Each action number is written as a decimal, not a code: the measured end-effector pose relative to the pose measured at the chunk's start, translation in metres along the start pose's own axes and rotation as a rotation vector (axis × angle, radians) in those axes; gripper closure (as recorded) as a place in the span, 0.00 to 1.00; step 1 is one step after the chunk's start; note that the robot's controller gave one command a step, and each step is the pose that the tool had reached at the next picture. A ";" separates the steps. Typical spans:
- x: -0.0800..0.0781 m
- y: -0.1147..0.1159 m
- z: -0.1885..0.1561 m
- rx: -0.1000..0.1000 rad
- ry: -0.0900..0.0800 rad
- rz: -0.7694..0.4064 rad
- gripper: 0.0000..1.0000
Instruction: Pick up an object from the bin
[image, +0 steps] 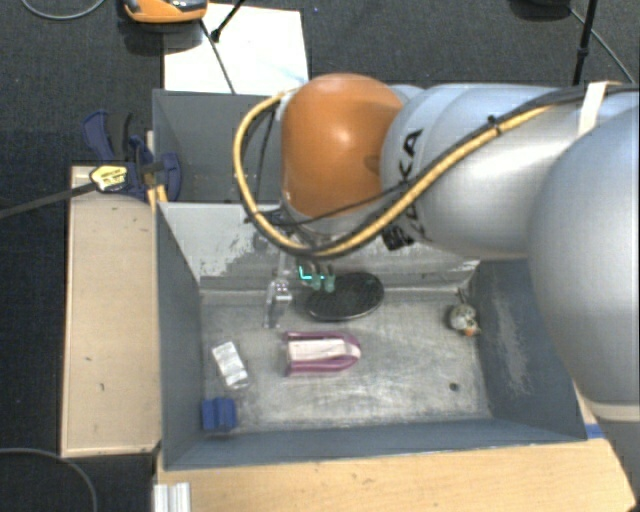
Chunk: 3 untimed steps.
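1. Far left and toward the front edge from the gripper, a small blue block (218, 413) sits in the front left corner of the bin (180, 300). It's right up against the foot of the left wall.
2. Just behind the block, a little clear packet (228, 362) lies on the floor. It's left of the gripper and forward of it, with a strip of bare floor between the two.
3. The gripper (283, 295) hangs low by the back wall, under the arm's orange cover (335, 145). Can't tell if it's spread or closed, and I don't see anything held in it. There's bare floor to its left, out to the sloped left wall.
4. A purple-and-white pack (320, 353) lies flat just forward of the gripper and a bit right, apart from it.
5. A dark flat disc (345, 297) is just beside the gripper on its right, close to the back wall. It and the pack are the nearest things to the gripper.
6. Well off to the right there's a small roundish thing (462, 318) near the right wall. Between it and the pack, and along the front right, the floor is wide and bare.
7. The arm (500, 170) covers the back right of the bin.
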<state>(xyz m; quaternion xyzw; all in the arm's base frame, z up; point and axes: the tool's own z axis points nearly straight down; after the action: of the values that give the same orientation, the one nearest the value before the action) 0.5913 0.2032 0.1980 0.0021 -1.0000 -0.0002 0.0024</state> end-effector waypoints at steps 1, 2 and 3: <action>0.018 -0.059 0.104 -0.002 -0.013 -0.175 0.00; 0.053 -0.095 0.117 -0.006 -0.022 -0.345 0.00; 0.061 -0.098 0.120 -0.001 0.017 -0.340 1.00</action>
<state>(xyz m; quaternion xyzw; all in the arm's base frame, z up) 0.5297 0.1053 0.0786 0.1714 -0.9851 -0.0013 0.0110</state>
